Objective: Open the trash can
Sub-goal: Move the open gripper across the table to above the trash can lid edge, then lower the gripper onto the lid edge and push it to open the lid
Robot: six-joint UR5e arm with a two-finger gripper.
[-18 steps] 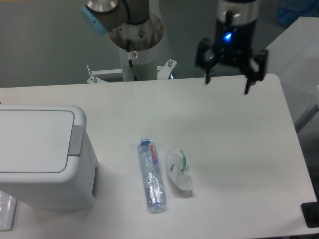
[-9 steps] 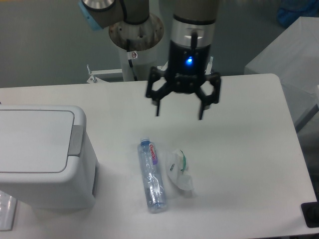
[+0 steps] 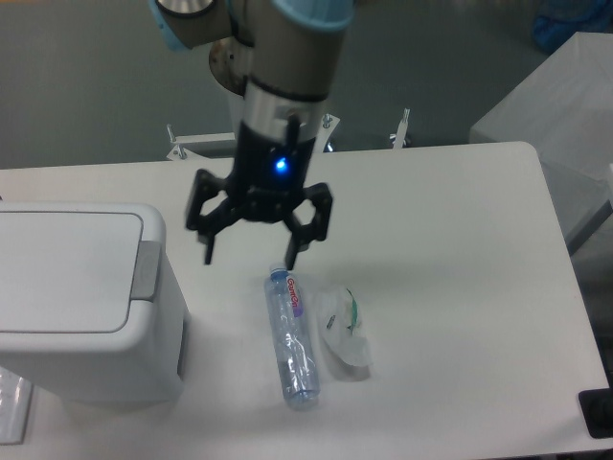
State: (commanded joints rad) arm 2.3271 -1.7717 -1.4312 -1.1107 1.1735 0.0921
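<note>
Camera view: approach step; hand (image 3: 249,261), fingers apart, hovers beside the trash can (image 3: 81,302); next, press its grey tab (image 3: 146,270).

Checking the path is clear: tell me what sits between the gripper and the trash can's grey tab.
Nothing: in the fixed camera view only bare table shows between the open gripper and the trash can.

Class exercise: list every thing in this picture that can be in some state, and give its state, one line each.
Trash can: lid shut, upright on the table.
Grey tab: not pressed, nothing touching it.
Gripper: open, empty, above the table between can and bottle.
Bottle: lying on its side, cap on.
Wrapper: crumpled, lying beside the bottle.
</note>
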